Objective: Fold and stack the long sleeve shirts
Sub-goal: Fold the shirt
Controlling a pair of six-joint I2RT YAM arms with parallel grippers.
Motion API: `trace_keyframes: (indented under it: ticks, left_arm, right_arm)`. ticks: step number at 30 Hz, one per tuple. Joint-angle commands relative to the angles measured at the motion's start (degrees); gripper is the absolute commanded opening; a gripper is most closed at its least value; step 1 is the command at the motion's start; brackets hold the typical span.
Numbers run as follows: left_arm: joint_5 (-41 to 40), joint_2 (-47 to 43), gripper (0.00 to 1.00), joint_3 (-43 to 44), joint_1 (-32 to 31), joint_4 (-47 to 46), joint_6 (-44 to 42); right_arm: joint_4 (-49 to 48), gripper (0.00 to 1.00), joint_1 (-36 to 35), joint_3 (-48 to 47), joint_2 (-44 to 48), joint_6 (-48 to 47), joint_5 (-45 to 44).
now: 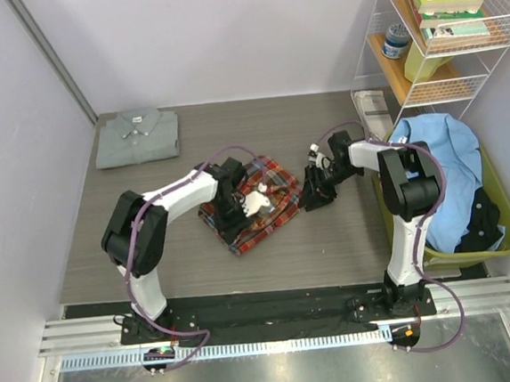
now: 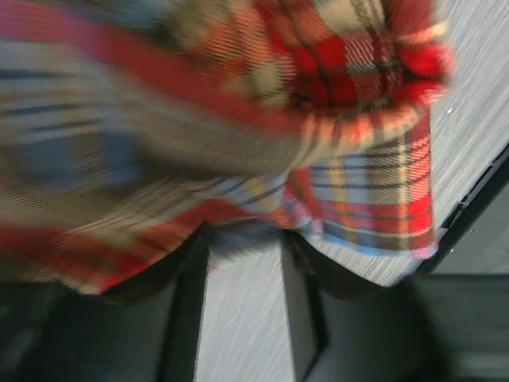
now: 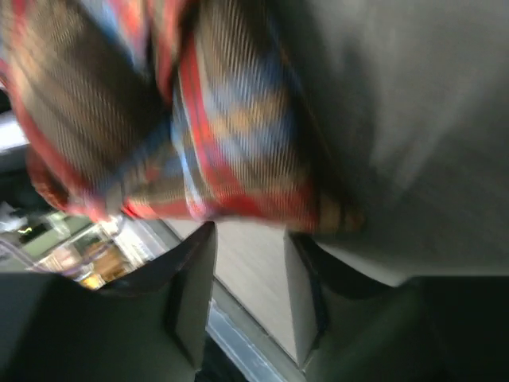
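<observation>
The plaid shirt lies folded in a bundle at the middle of the table. My left gripper is down on its left half. In the left wrist view the plaid shirt lies just beyond the fingertips, and my left gripper has its jaws apart with bare table showing between them. My right gripper is low at the bundle's right edge. The plaid shirt reaches the tips of my right gripper, whose jaws also stand apart. The grey shirt lies folded at the back left.
An olive basket at the right holds a blue garment and a dark one. A wire shelf with books stands at the back right. A white paper lies near it.
</observation>
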State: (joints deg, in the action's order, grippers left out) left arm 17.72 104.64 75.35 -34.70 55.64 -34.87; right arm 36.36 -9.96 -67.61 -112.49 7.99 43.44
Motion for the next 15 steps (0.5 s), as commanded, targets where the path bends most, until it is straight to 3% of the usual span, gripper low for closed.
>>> trace_keyframes:
  ticks: [1, 4, 8, 11, 12, 14, 15]
  left_arm:
    - [1.88, -0.75, 0.38, -5.99, -4.22, -7.02, -1.0]
    - [4.25, -0.23, 0.36, -8.73, -12.12, -11.59, 6.28]
    - [12.24, 2.06, 0.38, -0.86, -23.02, -16.34, 21.64]
    - [18.47, -0.39, 0.44, 4.35, -21.83, -17.23, 27.46]
    - [20.24, -2.32, 0.55, 4.28, -20.51, -17.49, 28.19]
    - [23.93, -9.25, 0.61, 2.1, -15.44, -19.07, 29.68]
    - [26.82, -11.54, 0.71, 0.95, -13.22, -19.68, 30.99]
  right_arm:
    - [-3.93, 0.42, -1.11, -8.92, -7.37, 2.82, -1.69]
    - [-5.42, 0.36, -4.26, -17.44, -11.34, 3.79, -1.61]
    - [-4.98, 0.33, -10.25, -33.79, -18.45, 1.07, 1.46]
    - [-0.87, 0.37, -10.79, -43.11, -20.31, -2.09, 3.85]
    - [3.5, 0.4, -10.35, -45.13, -20.05, -4.19, 2.02]
    - [7.13, 0.44, -8.6, -48.05, -18.74, -11.11, -0.45]
    - [9.76, 0.47, -7.98, -47.88, -16.47, -13.33, -2.46]
